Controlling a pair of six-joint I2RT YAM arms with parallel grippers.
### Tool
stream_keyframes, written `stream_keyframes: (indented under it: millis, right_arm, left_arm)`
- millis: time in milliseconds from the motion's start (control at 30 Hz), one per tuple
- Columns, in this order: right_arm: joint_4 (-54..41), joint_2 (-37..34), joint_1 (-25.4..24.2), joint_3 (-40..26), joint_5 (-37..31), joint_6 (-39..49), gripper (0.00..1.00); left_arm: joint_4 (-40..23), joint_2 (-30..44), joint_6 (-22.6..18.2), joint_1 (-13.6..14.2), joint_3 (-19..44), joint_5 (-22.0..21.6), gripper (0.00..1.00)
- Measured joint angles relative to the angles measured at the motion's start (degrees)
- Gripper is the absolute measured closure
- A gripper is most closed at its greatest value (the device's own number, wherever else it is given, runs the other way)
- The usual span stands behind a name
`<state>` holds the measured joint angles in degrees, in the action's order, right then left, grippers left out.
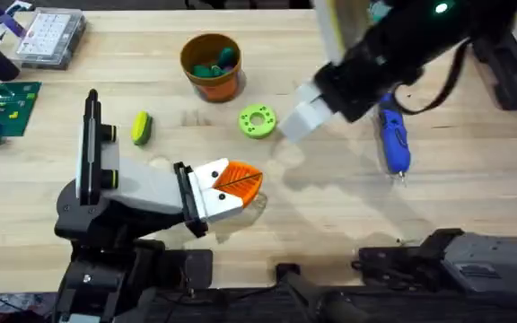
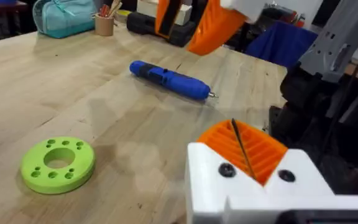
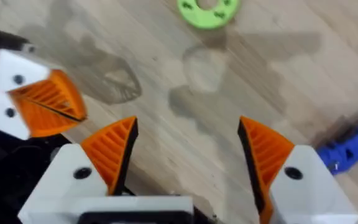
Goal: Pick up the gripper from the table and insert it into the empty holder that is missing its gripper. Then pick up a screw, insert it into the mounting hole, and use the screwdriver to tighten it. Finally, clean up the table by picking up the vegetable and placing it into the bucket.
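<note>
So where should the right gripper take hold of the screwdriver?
Grip the screwdriver at mid-body, coming from above, fingers across its width. It lies flat on the table, its thin tip toward the arm bases; the thick blue barrel gives the widest hold.

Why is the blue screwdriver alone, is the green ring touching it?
Apart. The left wrist view shows bare table between the green ring and the screwdriver; the overhead view shows that gap too.

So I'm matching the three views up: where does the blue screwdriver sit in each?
Overhead: the screwdriver lies right of centre, beside the right arm.
Left wrist: upper middle, lying on the table.
Right wrist: partly visible at the right edge.
Shared landmark: the lime-green ring, nearby in all three.
</note>
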<state>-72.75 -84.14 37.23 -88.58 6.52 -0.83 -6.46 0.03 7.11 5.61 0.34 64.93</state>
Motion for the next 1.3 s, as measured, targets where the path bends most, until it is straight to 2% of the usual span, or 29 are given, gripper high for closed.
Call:
stream_keyframes:
  millis: [300, 600, 767, 1000, 1300]
  right_arm:
    - [-1.89, 0.6, -10.47, 2.03, -0.22, -2.21, 0.024]
    - [2.33, 7.91, -17.65, 15.53, -2.86, -4.65, 0.024]
    - [6.99, 10.82, -24.05, 21.16, -3.48, -5.1, 0.024]
    - [13.3, 9.41, -32.95, 27.65, -4.02, -2.87, 0.024]
    - [19.71, 4.34, -41.56, 28.06, -4.14, 2.97, 0.024]
  left_arm:
    - [0.0, 0.0, 0.0, 0.0, 0.0, 0.0, 0.986]
    - [0.0, 0.0, 0.0, 0.0, 0.0, 0.02, 0.986]
    - [0.0, 0.0, 0.0, 0.0, 0.0, 0.02, 0.986]
    - [0.0, 0.0, 0.0, 0.0, 0.0, 0.01, 0.986]
    - [0.0, 0.0, 0.0, 0.0, 0.0, 0.01, 0.986]
